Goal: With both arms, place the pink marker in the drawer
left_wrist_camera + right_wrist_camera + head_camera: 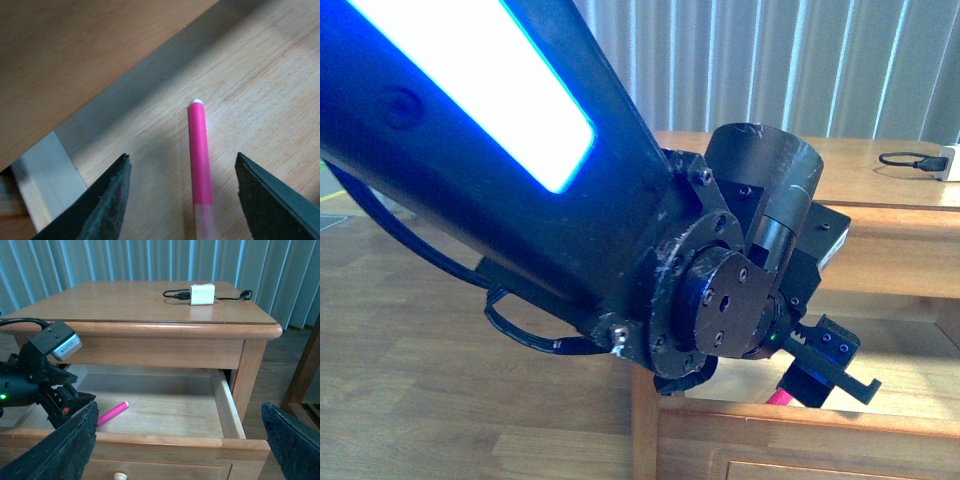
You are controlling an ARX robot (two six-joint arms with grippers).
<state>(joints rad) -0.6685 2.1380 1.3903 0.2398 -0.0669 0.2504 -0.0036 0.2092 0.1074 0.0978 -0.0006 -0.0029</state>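
Note:
The pink marker lies flat on the pale wood floor of the open top drawer; it also shows in the right wrist view and as a pink sliver in the front view. My left gripper is open, its two black fingers either side of the marker without touching it; it hangs over the drawer's left part. My right gripper is open and empty, in front of the drawer front, whose round knob peeks at the frame edge.
The dresser top carries a white charger with a black cable. Striped curtains hang behind. My left arm's big black link with a lit blue-white panel fills much of the front view. A dark wooden post stands beside the dresser.

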